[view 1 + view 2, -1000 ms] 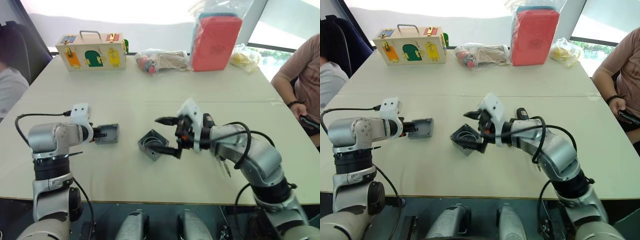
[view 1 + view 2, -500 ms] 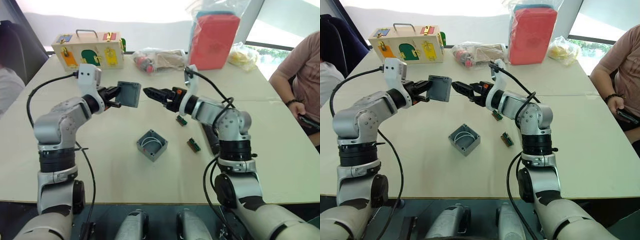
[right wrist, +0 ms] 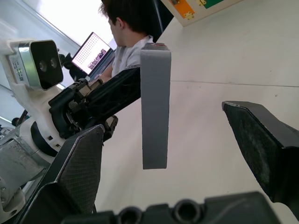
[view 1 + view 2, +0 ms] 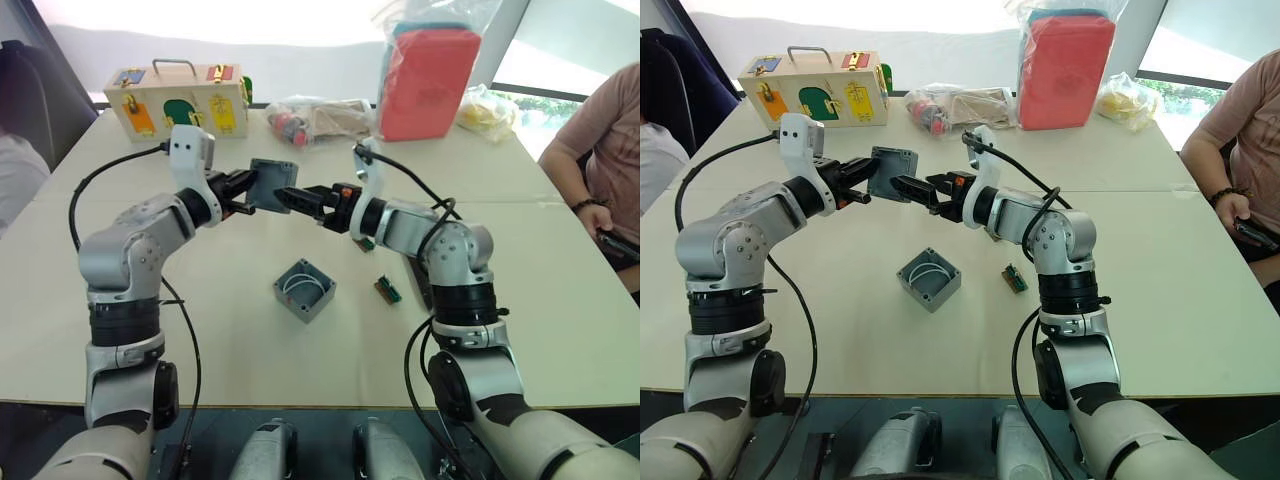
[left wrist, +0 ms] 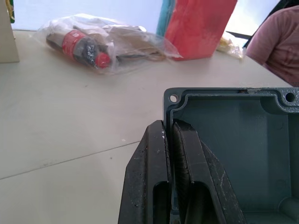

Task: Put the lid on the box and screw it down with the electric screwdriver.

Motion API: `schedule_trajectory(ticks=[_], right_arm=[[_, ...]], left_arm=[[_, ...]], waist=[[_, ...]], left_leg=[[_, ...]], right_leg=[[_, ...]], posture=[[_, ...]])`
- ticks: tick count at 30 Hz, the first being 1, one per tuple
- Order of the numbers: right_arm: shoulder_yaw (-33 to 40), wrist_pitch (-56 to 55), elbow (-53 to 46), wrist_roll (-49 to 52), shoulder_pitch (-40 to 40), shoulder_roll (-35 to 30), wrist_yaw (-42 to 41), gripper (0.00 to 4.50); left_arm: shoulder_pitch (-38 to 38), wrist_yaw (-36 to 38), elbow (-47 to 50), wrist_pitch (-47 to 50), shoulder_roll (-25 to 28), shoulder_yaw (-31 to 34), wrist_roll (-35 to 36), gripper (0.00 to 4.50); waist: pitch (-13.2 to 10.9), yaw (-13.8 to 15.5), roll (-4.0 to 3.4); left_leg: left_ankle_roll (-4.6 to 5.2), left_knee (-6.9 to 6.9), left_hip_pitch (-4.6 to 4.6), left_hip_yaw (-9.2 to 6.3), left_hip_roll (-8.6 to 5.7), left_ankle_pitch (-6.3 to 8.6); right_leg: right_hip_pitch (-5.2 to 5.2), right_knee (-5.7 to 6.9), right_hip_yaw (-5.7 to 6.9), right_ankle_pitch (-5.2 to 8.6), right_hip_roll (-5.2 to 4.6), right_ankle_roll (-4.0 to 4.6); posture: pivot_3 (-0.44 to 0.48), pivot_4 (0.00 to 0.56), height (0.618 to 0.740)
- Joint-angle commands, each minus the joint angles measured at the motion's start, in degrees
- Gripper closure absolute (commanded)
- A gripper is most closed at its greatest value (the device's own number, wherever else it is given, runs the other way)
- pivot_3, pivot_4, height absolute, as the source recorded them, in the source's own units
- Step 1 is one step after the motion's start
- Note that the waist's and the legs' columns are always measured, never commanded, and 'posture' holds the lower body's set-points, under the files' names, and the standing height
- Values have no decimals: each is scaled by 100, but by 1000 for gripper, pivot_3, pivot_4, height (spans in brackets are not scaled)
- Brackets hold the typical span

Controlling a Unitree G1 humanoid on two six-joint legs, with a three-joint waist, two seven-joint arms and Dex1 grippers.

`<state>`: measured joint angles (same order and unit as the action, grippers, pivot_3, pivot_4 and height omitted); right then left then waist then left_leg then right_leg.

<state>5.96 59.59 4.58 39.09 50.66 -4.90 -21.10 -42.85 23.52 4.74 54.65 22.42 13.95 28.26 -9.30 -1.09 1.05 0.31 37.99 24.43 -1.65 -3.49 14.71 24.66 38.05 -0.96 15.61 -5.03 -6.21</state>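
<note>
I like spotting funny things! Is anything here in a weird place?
Yes. The lid is up in the air on its edge, pinched by the left end effector, not on the box. The right end effector is open beside it. Two small green parts lie loose near the box.

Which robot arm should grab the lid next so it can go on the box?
The right. The left gripper is holding the flat square grey plastic lid up in the air by its rim. The right gripper is open around the lid, ready to take it. The deeper grey plastic box waits on the table, open side up.
</note>
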Motion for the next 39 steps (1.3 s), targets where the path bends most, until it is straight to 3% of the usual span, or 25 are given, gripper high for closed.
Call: schedule_trajectory(ticks=[1, 7, 9, 12, 16, 19, 20, 24, 27, 30, 34, 39], right_arm=[[56, -86, -152, 60, 14, 56, 12, 1434], [175, -83, -215, 156, -50, 150, 123, 3797], [207, -80, -235, 190, -65, 176, 155, 4324], [248, -68, -248, 201, -82, 197, 228, 4334], [272, -162, -295, 172, -134, 206, 268, 4334], [127, -555, -527, -36, -253, 95, 132, 4334], [-22, -808, -673, -243, -322, -36, 61, 4334], [-512, -1660, -1267, -1059, -657, -637, -55, 4334], [-1153, -3232, -2004, -2259, -1227, -1355, -319, 4334], [-1899, -5519, -2067, -3849, -1896, -2133, -409, 4334], [-2437, -7551, -1538, -5293, -2394, -2799, -275, 4334], [-2763, -8615, -1149, -6779, -2687, -2862, 519, 4334]], left_arm=[[-33, -17, 238, -126, -29, 15, 138, 4500], [-12, -15, 274, -134, -34, -1, 200, 4500], [15, 3, 279, -138, -20, -24, 201, 4500], [82, 67, 308, -114, -22, 15, 294, 4500], [162, 261, 352, -153, 203, 51, 323, 3369], [160, 481, 403, 101, 493, 416, 721, 2112], [149, 550, 400, 293, 606, 618, 968, 1898], [121, 629, 290, 911, 1027, 1018, 1516, 1898], [143, 632, 181, 938, 1178, 1068, 1596, 1898], [185, 845, 149, 797, 1251, 893, 1618, 2728], [102, 1067, 114, 816, 1247, 657, 1708, 4352], [201, 1406, 129, 578, 1362, 100, 1476, 4442]], waist=[[0, -1, 0], [0, -4, 0], [-1, 0, -1], [-1, 0, -1], [-1, -3, -1], [-1, -7, -1], [-1, -8, -1], [-1, -3, -2], [-1, 48, -2], [-2, 30, -1], [-2, 10, 0], [-2, 12, 1]], left_leg=[[0, 0, 0, 0, 0, 0], [0, 0, 0, 0, 0, 0], [0, 0, 0, -1, 0, 0], [0, 0, 0, -1, 0, 0], [0, -1, 0, -1, 0, 0], [0, -1, 0, -1, 1, 0], [0, -1, 0, -1, 1, 0], [1, -2, 0, -1, 0, 1], [1, -1, 0, -3, -2, 1], [3, 2, -1, 0, -9, 2], [-1, 2, -6, 2, -5, 0], [-3, 2, -7, 3, -2, -2]], right_leg=[[0, 0, 0, 0, 0, 0], [0, 0, 0, 0, 0, 0], [0, -2, 0, 0, 0, 0], [0, -2, 1, 0, 1, 0], [0, -2, 0, 0, 0, 0], [1, -4, 0, 0, 1, 0], [2, -4, 0, 0, 1, 0], [5, -3, 0, 0, 3, 0], [2, -7, 4, 0, 3, 0], [-4, -13, 4, 1, 2, -1], [-5, -12, 2, 1, 6, -1], [-4, -10, -2, 1, 9, -1]], posture=[[0, 150, 738], [0, 150, 738], [0, 150, 738], [0, 150, 738], [0, 150, 738], [0, 150, 738], [0, 150, 738], [0, 150, 738], [0, 150, 738], [0, 150, 738], [0, 150, 738], [0, 150, 738]])
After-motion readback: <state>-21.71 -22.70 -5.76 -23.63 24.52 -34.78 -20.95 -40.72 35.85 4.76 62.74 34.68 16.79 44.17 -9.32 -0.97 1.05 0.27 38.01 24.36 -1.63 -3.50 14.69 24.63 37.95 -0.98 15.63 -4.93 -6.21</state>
